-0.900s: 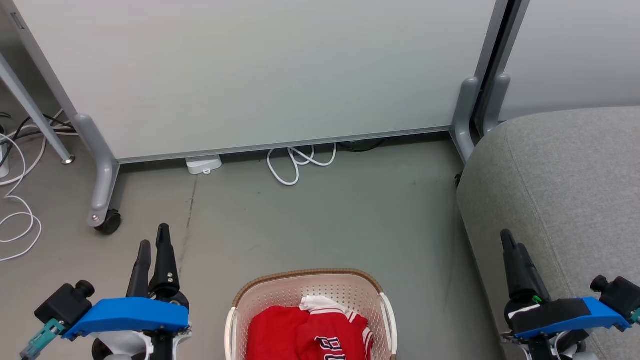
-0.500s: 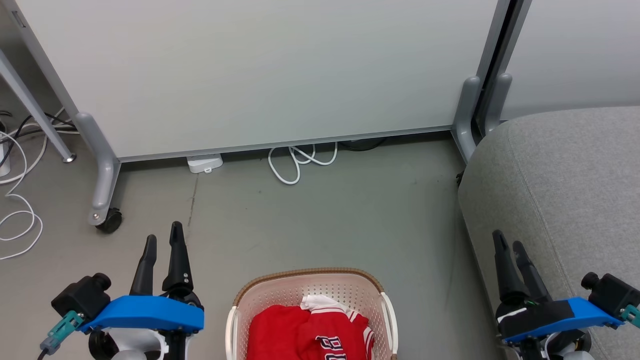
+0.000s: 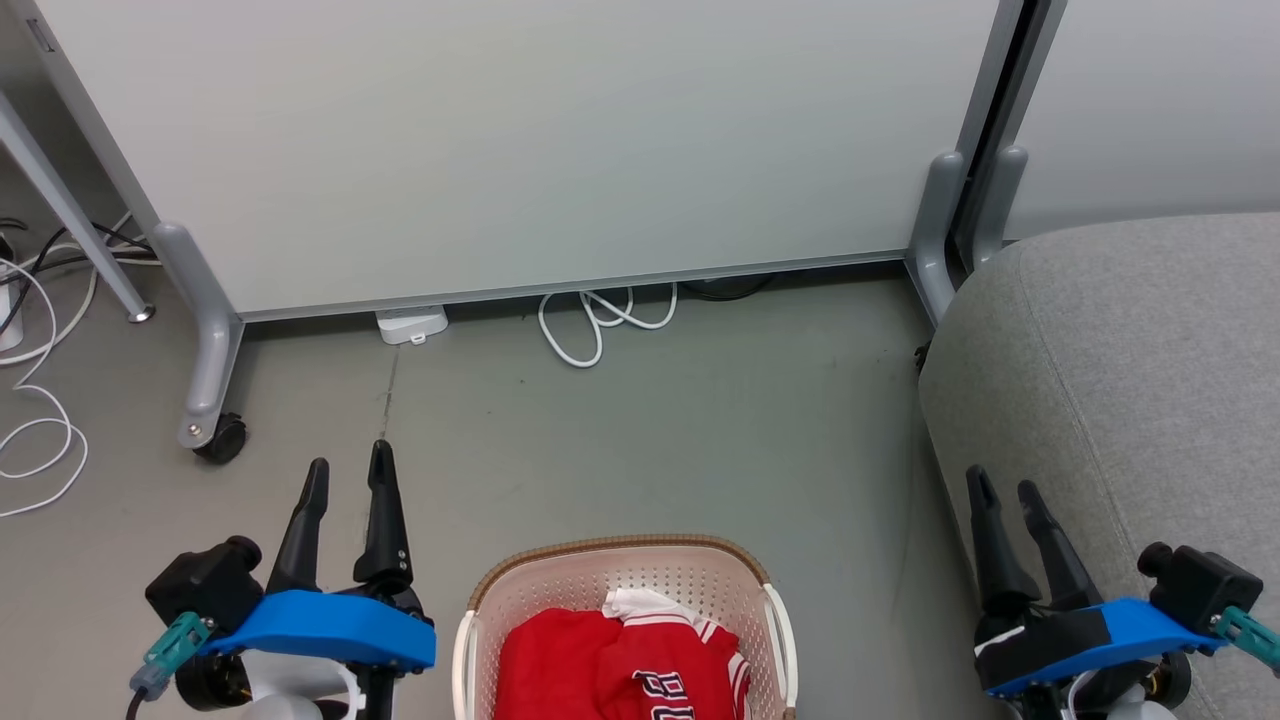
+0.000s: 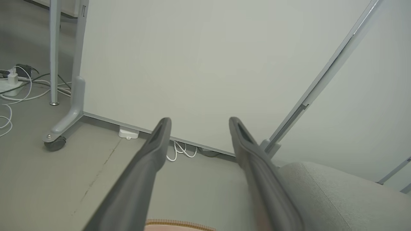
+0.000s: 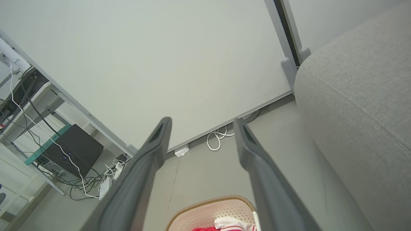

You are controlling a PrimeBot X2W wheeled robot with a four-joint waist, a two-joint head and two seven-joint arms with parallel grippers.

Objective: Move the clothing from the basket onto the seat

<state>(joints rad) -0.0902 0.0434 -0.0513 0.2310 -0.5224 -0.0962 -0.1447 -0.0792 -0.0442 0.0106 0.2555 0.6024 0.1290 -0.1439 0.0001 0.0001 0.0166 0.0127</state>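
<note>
The cream basket (image 3: pixel 470 625) with its brown rim sits on the floor at the bottom centre of the head view, and its far rim shows as the basket (image 5: pixel 208 205) in the right wrist view. Inside lie the red clothing (image 3: pixel 560 665) and the jersey with dark lettering (image 3: pixel 665 680). The grey seat (image 3: pixel 1130 380) fills the right side and appears as the seat (image 5: pixel 359 102) and the seat (image 4: pixel 327 195). My left gripper (image 3: pixel 348 468) hovers open left of the basket, empty. My right gripper (image 3: pixel 1000 485) is open and empty beside the seat's front edge.
A wheeled partition panel (image 3: pixel 520 150) stands behind, with a caster foot (image 3: pixel 215 435) at the left and grey feet (image 3: pixel 940 220) by the seat. White cable loops (image 3: pixel 600 325) and a white box (image 3: pixel 410 325) lie along its base. More cables (image 3: pixel 30 400) trail at far left.
Both grippers have drifted inward toward the basket, the left one rightward and the right one leftward, and both have kept their fingers wide open. The clothing and basket have not moved.
</note>
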